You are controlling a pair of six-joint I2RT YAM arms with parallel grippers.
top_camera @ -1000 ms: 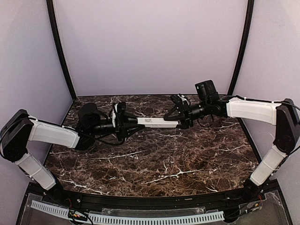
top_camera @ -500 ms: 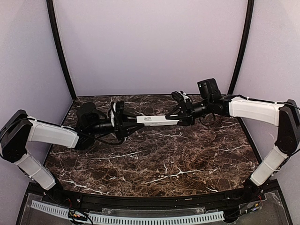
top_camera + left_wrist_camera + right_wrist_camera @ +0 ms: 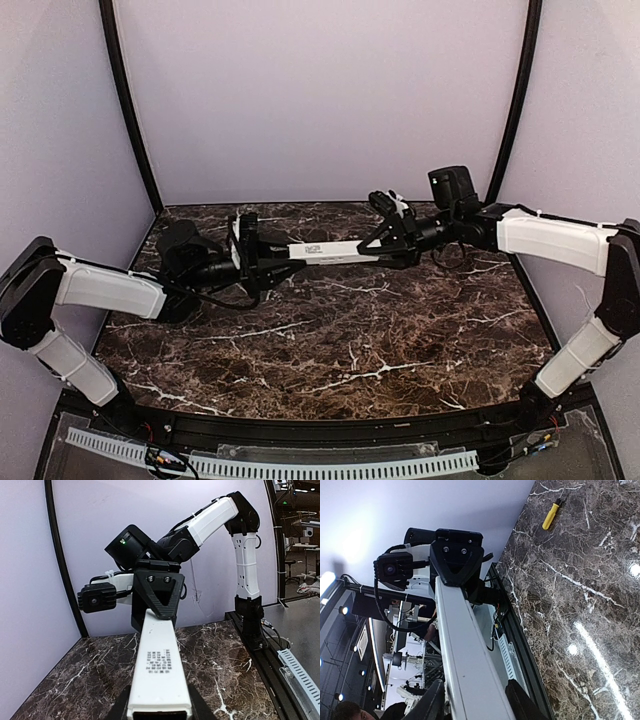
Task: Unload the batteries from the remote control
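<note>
Since the remote control [image 3: 325, 251] hangs mid-frame over the table [image 3: 350, 350], long axis running left-right, the left gripper [image 3: 266, 259] pinches its left end and the right gripper [image 3: 386, 243] straddles the right end, can't tell if that one's clamped.

A yellow-handled screwdriver [image 3: 551, 516] lies flat — on the dark marble table [image 3: 580, 565].

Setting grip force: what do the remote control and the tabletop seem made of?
The remote control: probably hard plastic, smooth matte white, with crisp moulded edges and dark print. The tabletop: dark brown marble look with white veins, glossy, mirroring lights; real stone or laminate, cannot tell.
</note>
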